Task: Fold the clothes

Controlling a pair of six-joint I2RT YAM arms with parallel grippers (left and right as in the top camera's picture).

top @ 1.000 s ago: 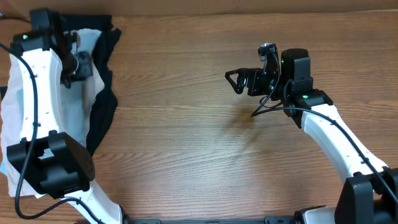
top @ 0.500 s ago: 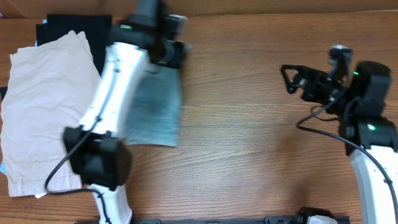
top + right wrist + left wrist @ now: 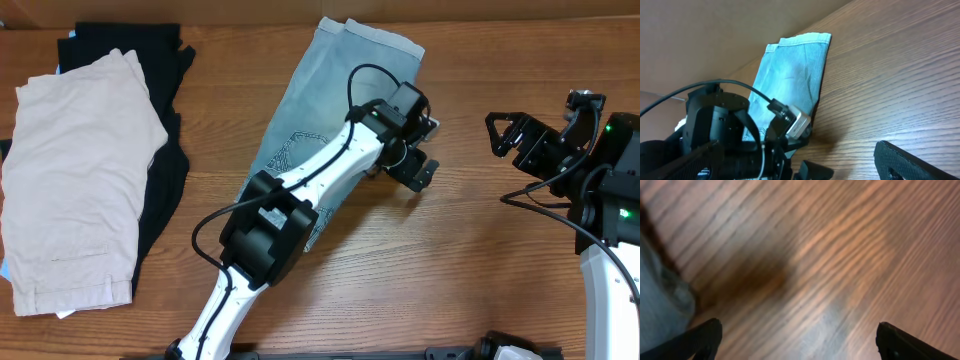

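Table [image 3: 450, 290] is warm brown wood, long grain lines, a soft sheen on top. Denim shorts [image 3: 330, 90]: faded light-blue cloth, matt, visibly stitched. At the left edge, beige shorts [image 3: 70, 180], soft matt weave, on a black garment [image 3: 165, 190] of dull cloth. Left arm [image 3: 330, 165] has a smooth white plastic shell; left pincer [image 3: 800, 347] and right pincer [image 3: 497, 135] are matt black.

White arm links [image 3: 330, 165], black joint housings [image 3: 268, 228], looping black cables [image 3: 352, 82], green lights [image 3: 628, 213]
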